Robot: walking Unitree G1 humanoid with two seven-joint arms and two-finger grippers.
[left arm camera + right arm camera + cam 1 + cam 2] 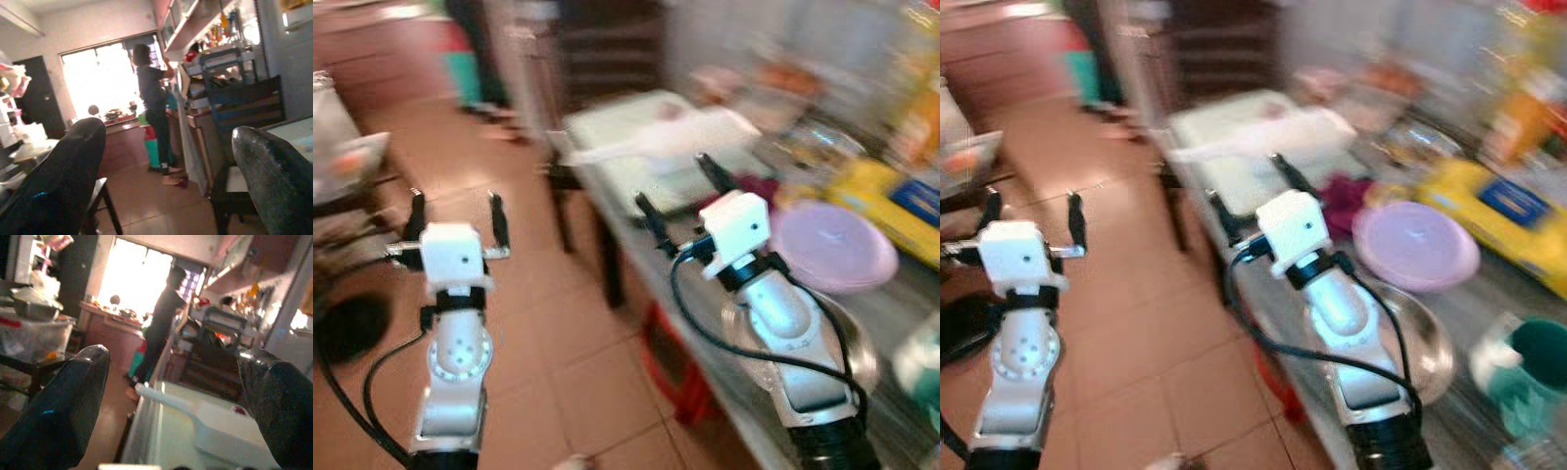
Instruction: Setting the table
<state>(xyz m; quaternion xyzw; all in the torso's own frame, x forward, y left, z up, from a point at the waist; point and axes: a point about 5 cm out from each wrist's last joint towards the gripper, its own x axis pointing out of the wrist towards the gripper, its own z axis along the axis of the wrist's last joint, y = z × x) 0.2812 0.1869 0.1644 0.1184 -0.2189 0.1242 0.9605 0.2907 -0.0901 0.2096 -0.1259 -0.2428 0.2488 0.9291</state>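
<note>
The terracotta-tiled floor [538, 323] is seen below the left gripper [455, 223], which is held over it, well apart from the table [705, 323] and to its left; its two glossy black fingers are spread wide and hold nothing. The right gripper [674, 192] is held above the table's near edge, its fingers likewise wide apart and empty. Just beyond it on the table lies a pale, flat rectangular board [646, 147] with a long white plastic scoop-like utensil [1263, 137] on it, though blur leaves its kind uncertain. Further right on the table a round, translucent pink plastic bowl [832, 245] is set, with a shiny metal bowl [1420, 338] nearer the robot, partly under the right forearm. A yellow box [1498, 211] lies beyond the pink bowl, and a teal cup [1533, 367] stands at the near right.

In the wrist views, a person [151, 98] is shown standing at a wooden counter [105, 330] before a bright window [98, 78], far beyond the table.
</note>
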